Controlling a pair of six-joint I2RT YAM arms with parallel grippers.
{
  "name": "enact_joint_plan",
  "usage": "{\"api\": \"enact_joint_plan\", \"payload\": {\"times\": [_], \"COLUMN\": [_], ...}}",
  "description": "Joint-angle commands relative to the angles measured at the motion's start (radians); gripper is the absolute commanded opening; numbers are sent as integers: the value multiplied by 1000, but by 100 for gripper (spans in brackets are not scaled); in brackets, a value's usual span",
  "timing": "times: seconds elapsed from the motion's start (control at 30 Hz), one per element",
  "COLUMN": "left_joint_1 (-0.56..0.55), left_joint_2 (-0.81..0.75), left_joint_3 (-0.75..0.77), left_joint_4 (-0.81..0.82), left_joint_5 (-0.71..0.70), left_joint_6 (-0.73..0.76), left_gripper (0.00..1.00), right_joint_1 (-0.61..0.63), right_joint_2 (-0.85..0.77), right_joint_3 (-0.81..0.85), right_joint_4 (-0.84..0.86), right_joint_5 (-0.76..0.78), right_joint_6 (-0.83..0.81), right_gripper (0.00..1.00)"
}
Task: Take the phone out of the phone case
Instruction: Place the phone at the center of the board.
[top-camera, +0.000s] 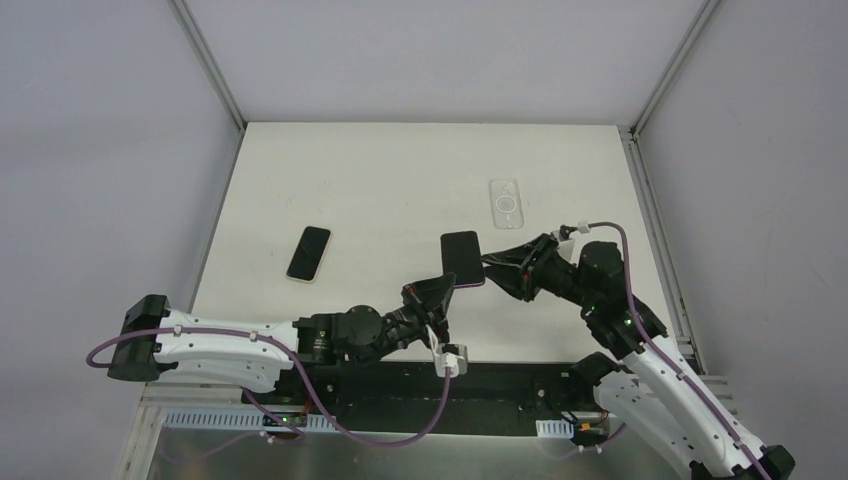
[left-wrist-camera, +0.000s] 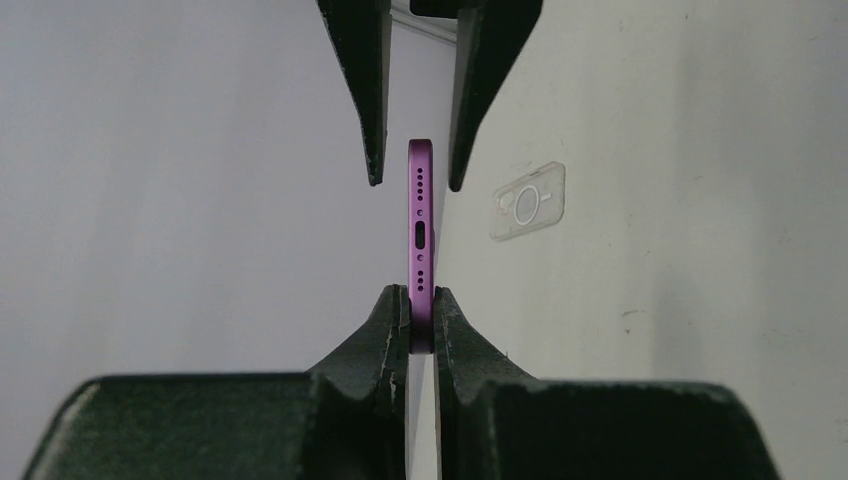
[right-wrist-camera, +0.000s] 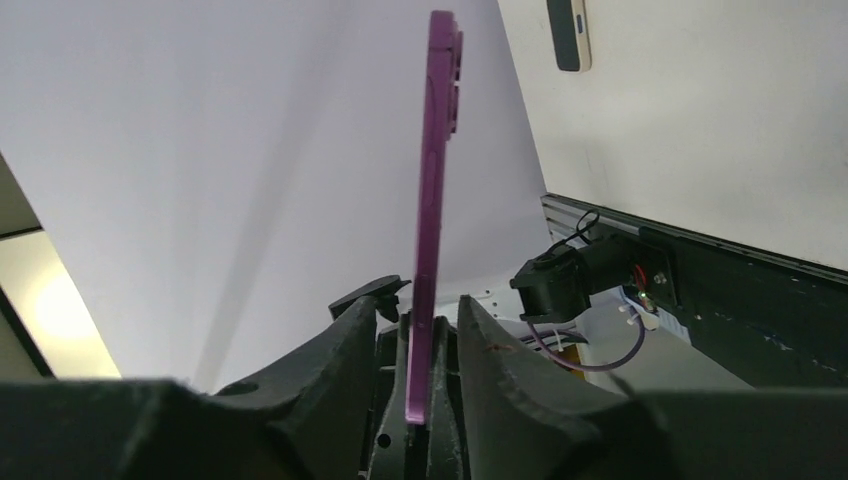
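Just on the near side of the clear case (top-camera: 505, 203), which lies flat on the table (top-camera: 380, 170), we see the purple phone (top-camera: 461, 258) held up off the surface. Our left gripper (left-wrist-camera: 421, 318) is clamped tight on its port end. The right gripper (right-wrist-camera: 418, 310) straddles one long side edge, jaws partly spread with a thin gap on each side.
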Motion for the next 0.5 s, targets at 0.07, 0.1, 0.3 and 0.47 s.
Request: {"api": "enact_joint_plan", "payload": {"times": [0.07,0.1,0.3,0.47], "left_joint_1": [-17,-18,-19,-20], "left_joint_2": [-44,-45,-53,-55], "left_joint_3": [-17,-19,-30,-30], "left_joint_4": [140,144,166,175], "left_joint_5": [24,24,31,41], "left_joint_6": [25,27,35,34], "left_gripper": [0,0,0,0], "right_joint_1": [5,8,39,55], "right_joint_2": [12,21,57,85], "right_joint_3": [-31,-29,-5,5], "right_joint_4": [175,193,197,220], "right_joint_5": [-31,-37,-42,-38], "right_joint_6": [119,126,116,113], "right_gripper": [29,27,45,30]}}
